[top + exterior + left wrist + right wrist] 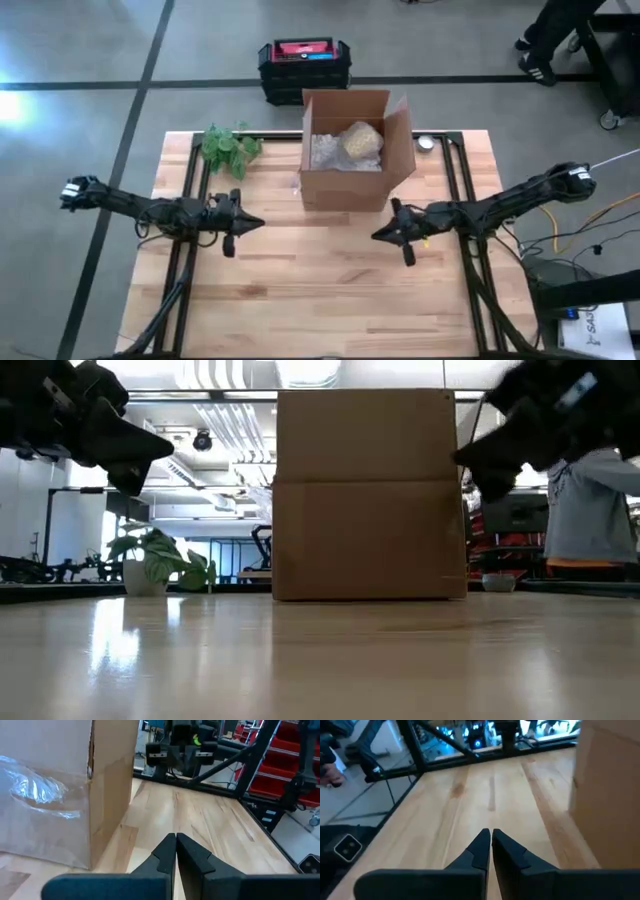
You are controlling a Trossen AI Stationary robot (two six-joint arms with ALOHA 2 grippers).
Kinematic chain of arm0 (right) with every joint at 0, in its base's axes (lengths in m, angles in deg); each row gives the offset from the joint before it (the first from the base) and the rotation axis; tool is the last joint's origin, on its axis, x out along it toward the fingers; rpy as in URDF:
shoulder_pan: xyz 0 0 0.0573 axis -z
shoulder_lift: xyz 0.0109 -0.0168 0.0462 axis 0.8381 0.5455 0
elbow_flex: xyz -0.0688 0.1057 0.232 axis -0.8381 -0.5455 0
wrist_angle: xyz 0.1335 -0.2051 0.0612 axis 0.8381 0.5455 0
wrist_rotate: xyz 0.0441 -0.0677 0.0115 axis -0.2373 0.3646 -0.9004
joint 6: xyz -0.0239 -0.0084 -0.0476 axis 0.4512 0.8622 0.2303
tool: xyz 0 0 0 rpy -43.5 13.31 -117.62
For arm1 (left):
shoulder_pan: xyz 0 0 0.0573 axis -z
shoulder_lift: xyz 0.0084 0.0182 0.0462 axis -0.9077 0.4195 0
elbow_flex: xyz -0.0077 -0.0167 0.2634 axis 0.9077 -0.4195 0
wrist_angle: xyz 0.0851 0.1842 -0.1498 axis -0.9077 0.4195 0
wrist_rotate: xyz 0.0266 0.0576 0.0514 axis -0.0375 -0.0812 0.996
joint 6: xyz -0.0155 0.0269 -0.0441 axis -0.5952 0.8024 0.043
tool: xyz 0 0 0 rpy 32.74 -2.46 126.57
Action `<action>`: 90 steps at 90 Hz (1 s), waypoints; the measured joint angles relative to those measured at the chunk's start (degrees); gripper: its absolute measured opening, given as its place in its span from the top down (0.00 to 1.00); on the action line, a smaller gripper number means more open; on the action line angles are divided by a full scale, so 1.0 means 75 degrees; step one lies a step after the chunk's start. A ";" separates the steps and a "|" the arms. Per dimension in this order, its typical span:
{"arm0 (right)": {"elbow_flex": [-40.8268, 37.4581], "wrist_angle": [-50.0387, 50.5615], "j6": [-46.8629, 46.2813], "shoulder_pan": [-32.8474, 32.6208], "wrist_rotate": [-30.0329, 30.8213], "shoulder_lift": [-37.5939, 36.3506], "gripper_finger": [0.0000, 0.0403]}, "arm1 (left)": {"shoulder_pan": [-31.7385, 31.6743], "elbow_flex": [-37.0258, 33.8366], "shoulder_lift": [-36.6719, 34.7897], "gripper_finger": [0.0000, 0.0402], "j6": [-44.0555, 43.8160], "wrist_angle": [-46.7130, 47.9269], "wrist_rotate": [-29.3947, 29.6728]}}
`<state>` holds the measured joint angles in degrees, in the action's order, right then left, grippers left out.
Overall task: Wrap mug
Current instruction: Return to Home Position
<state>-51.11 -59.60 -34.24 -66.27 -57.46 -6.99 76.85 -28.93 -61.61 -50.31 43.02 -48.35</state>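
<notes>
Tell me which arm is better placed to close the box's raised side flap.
Right, probably. The box flap stands toward the right arm, and the right gripper, shut, sits off that corner. The left gripper, also shut, is farther.

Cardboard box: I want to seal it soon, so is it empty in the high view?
No, the cardboard box holds a yellowish bubble-wrapped bundle beside crumpled clear wrap.
</notes>
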 joint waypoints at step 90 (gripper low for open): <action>-0.1327 0.3451 0.1024 0.0841 0.0323 -0.5869 1.00 | -0.0411 -0.0780 -0.3119 1.00 0.0001 0.1446 -0.0340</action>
<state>-61.07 -33.72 -26.57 -59.96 -55.04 -51.01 73.77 -34.78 -85.00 -50.30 53.86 -50.90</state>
